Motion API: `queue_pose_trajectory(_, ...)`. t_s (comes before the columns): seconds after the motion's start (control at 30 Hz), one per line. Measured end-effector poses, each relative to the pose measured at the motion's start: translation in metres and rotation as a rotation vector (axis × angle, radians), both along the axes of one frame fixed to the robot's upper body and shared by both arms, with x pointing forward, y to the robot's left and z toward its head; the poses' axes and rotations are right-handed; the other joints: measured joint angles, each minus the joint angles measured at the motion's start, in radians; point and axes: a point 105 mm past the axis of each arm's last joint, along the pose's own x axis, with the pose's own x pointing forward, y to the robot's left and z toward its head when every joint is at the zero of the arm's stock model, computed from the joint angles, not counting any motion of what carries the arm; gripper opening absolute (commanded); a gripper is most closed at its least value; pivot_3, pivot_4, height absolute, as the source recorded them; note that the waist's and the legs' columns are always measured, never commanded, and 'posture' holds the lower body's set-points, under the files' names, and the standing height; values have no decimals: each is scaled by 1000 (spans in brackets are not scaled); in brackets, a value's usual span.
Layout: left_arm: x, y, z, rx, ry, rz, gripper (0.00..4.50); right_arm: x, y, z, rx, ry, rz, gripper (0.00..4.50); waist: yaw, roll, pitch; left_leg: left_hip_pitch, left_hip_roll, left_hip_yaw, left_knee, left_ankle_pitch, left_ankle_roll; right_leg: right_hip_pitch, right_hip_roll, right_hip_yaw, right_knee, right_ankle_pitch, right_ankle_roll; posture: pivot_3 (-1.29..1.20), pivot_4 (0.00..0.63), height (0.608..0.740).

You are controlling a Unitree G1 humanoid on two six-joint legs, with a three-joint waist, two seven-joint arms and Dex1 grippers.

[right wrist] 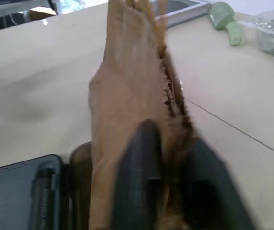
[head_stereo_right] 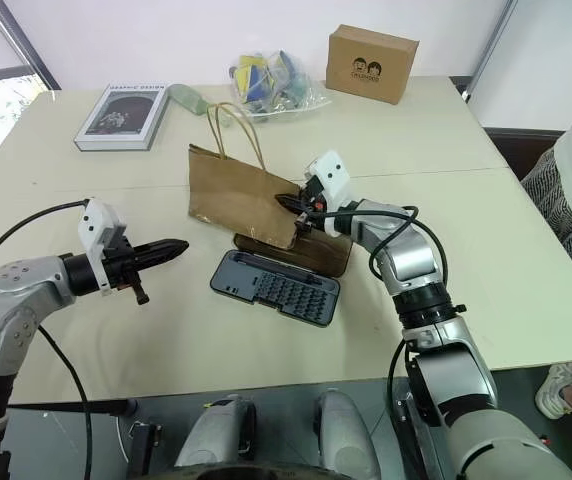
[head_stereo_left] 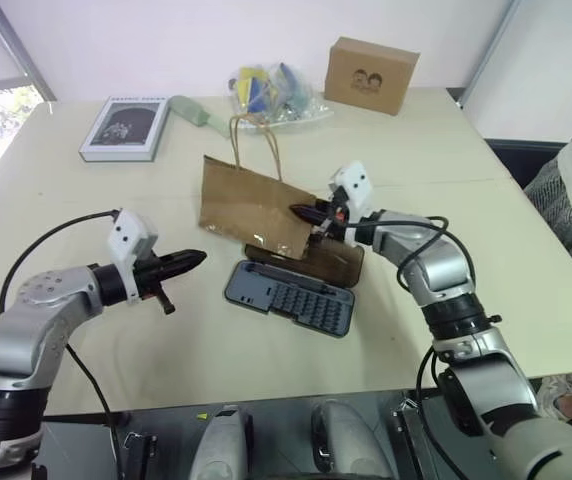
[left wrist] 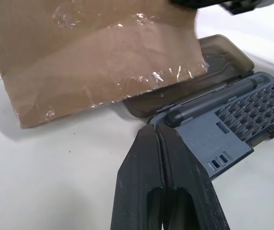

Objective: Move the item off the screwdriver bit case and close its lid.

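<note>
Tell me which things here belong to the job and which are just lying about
Job: paper bag, bit case, its open lid, right claw shut on the bag.
Lying about: book, cardboard box, plastic packet, green object.

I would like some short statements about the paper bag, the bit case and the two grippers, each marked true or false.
1. The right gripper is shut on the paper bag. True.
2. The lid is closed over the bit case. False: it lies open, with the bag standing on it.
3. The left gripper is shut and holds nothing. True.
4. The cardboard box stands on the book. False: they are far apart on the table.
</note>
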Motion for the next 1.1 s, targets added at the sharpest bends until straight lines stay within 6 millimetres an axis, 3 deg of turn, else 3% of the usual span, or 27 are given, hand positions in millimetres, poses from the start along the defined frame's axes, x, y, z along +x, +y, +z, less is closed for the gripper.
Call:
queue_pose_trajectory(0.17,0,0,-1,8,-3,4,0,2,-1,2,-4,-17,-6,31,0,0,0,0,0,0,0,0,0,0,0,0,0,0,0,0,150,740)
queue_pose_trajectory(0.33,1,0,-1,16,-5,4,0,8,-17,14,-13,-36,-73,31,0,1,0,0,0,0,0,0,0,0,-1,0,0,0,0,0,150,740)
queue_pose_trajectory(0.53,2,-8,-5,16,0,-32,0,31,-76,82,-22,-237,-342,31,3,1,1,0,-1,0,0,0,0,0,-1,0,0,0,0,0,150,740)
queue_pose_trajectory(0.6,3,-9,-5,13,-4,-34,0,37,-99,93,-56,-294,-450,31,2,1,1,0,-1,1,0,0,0,0,-1,0,-1,0,0,0,150,740)
queue_pose_trajectory(0.7,7,-11,-4,20,-10,-48,0,50,-143,80,-184,-314,-640,31,1,1,1,0,-1,5,0,0,0,0,-1,1,-1,0,0,0,150,740)
queue_pose_trajectory(0.8,8,-14,-8,25,1,-62,0,57,-169,59,-265,-289,-752,31,-5,1,1,0,-1,7,-1,0,0,-1,0,2,-1,0,0,0,150,740)
queue_pose_trajectory(1.1,10,-16,-10,33,-1,-79,0,65,-197,13,-285,-234,-941,31,-29,2,1,0,0,9,-1,0,0,-2,0,5,0,0,0,0,150,740)
